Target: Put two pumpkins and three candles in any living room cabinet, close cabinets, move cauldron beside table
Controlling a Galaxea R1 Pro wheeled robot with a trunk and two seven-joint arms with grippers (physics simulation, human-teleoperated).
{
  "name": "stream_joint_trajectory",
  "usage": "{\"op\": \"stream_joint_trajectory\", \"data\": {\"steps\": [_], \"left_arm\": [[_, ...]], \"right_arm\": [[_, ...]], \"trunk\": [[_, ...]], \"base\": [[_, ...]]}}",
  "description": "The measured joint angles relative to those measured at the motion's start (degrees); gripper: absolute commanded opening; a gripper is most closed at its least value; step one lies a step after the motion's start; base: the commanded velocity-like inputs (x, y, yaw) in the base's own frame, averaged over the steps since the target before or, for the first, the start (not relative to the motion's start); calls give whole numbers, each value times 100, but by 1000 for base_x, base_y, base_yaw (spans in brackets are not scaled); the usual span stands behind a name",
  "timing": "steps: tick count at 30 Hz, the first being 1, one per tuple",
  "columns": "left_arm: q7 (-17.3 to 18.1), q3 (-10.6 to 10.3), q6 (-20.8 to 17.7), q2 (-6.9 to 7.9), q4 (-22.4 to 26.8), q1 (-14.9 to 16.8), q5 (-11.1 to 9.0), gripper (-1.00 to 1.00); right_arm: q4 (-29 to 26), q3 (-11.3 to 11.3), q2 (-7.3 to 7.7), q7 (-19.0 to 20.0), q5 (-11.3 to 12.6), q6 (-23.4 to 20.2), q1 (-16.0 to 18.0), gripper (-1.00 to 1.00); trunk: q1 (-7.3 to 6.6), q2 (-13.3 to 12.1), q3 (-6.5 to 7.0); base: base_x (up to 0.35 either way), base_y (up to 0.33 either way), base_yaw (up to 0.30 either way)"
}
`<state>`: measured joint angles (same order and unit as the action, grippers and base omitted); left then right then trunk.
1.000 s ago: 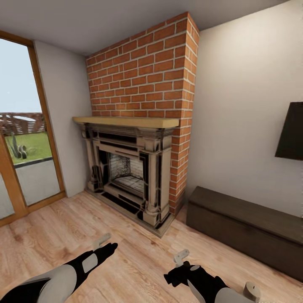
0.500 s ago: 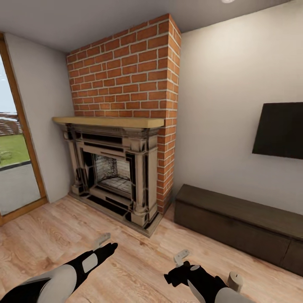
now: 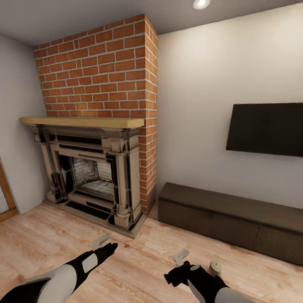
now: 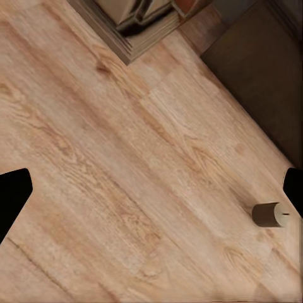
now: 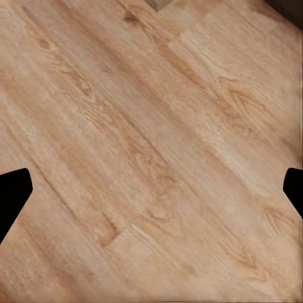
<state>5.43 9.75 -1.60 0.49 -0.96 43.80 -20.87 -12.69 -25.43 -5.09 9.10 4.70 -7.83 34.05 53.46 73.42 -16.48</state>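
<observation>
A beige candle (image 3: pixel 215 267) stands upright on the wood floor just right of my right forearm; the left wrist view shows this candle (image 4: pixel 270 214) too, near one fingertip. The long, low dark brown cabinet (image 3: pixel 227 214) runs along the white wall under the TV, its door panels shut; its corner (image 4: pixel 265 69) appears in the left wrist view. My left gripper (image 3: pixel 101 240) hovers open over bare floor, its black fingertips (image 4: pixel 12 196) spread wide. My right gripper (image 3: pixel 182 256) is open as well, with fingertips (image 5: pixel 12 192) far apart above floorboards. No pumpkins, cauldron or table are in view.
A brick chimney with a stone fireplace (image 3: pixel 90 176) and wooden mantel fills the left side; its hearth (image 4: pixel 136 25) juts onto the floor. A black TV (image 3: pixel 265 128) hangs on the wall above the cabinet. Wood floor (image 3: pixel 139 261) lies open ahead.
The view has swung to the right: fireplace, cabinet and candle have all slid left in the picture and the glass door has almost left it. Both arms hold the same pose.
</observation>
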Motion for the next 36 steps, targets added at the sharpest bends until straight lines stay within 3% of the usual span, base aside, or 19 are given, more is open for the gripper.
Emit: {"op": "stream_joint_trajectory", "data": {"steps": [19, 36], "left_arm": [[0, 0, 0, 0, 0, 2, -1, 100], [-1, 0, 1, 1, 0, -1, 2, 100]], "right_arm": [[0, 3, 7, 1, 4, -1, -1, 100], [1, 0, 6, 4, 7, 4, -1, 100]], "trunk": [[-1, 0, 94], [-3, 0, 180]], "base": [[12, 7, -265], [255, 195, -216]]}}
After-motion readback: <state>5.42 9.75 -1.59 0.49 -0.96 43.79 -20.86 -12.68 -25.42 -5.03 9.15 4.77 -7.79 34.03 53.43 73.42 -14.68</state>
